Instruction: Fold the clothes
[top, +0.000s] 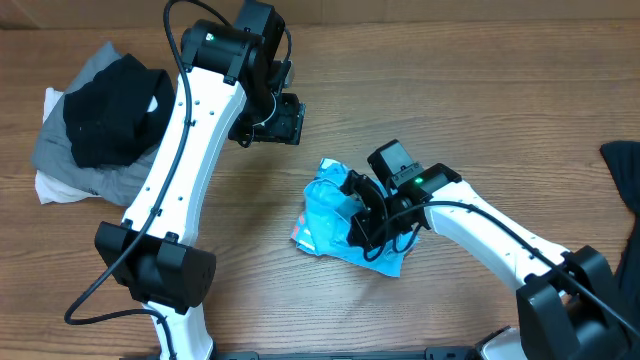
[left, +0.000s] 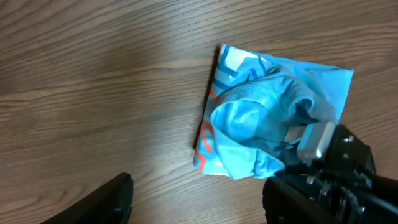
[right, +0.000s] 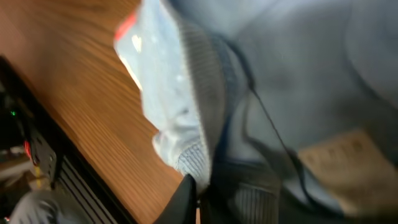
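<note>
Sky-blue and crumpled, the T-shirt (top: 328, 212) lies bunched at the middle of your wooden table (top: 470, 90) in the overhead view, with white and red print showing along its lower-left edge in frame. Your right gripper (top: 362, 228) is buried in the shirt's right side, fingers clenched on the fabric. Your left gripper (top: 278, 124) hangs over bare wood up and to the left of the shirt, apart from it. At the table's left edge sits a pile: a black garment (top: 112, 112) on top of a grey garment (top: 60, 150), with a white garment (top: 60, 188) showing underneath. Another dark garment (top: 624, 172) shows at the right edge.

From your left wrist, the shirt lies right of centre as a rough rectangle with a rounded fold bulging on top. The right gripper presses in from the lower right. One of the left fingers (left: 118, 200) shows at the bottom over bare wood, and that gripper is spread and holds nothing.

From your right wrist the picture is blurred. Pale blue cloth fills the frame, and a ribbed collar band runs down to the dark fingertips at the bottom edge. A tan label (right: 336, 155) shows at the right, and wood at the left.
</note>
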